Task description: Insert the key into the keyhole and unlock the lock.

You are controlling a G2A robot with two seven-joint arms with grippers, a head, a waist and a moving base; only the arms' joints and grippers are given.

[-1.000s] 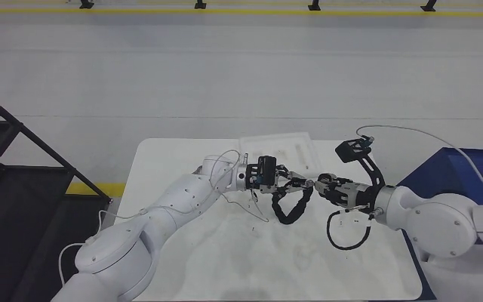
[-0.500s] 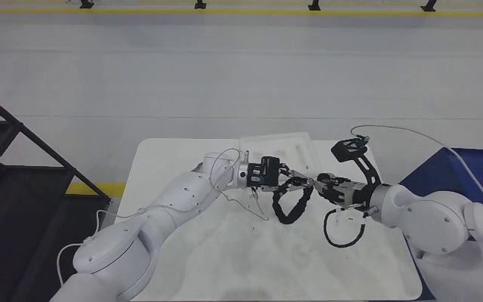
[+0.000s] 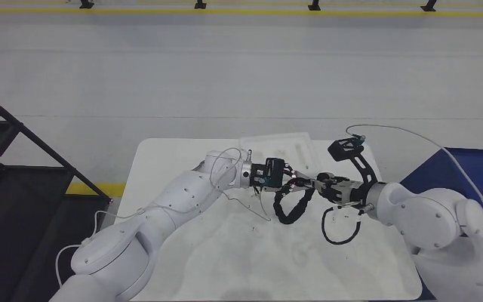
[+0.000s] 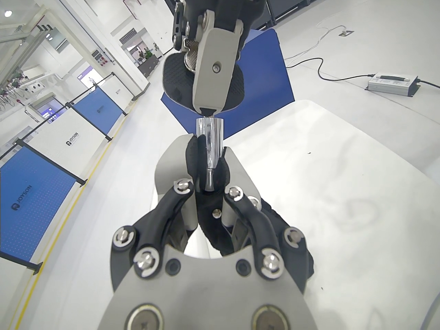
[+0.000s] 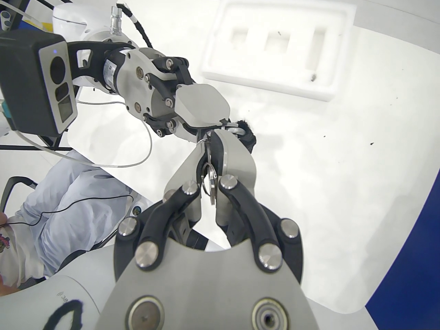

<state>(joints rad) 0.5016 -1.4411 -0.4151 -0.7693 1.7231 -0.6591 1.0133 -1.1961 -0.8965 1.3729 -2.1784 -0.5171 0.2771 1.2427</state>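
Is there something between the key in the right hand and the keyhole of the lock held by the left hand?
Nothing visible stands between them. The right hand with the key meets the end of the lock, which the left hand grips. Whether the key is already inside, I cannot tell.

Left end effector clamps lock, right end effector seemingly touching it.

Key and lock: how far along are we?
Done: both are grasped over the table. The left gripper has its jaws shut on the lock cylinder, the right gripper on the key. In hand: mating; the grippers meet at the cylinder's end, insertion hidden. Remaining: seat, turn; the cable loop looks closed.
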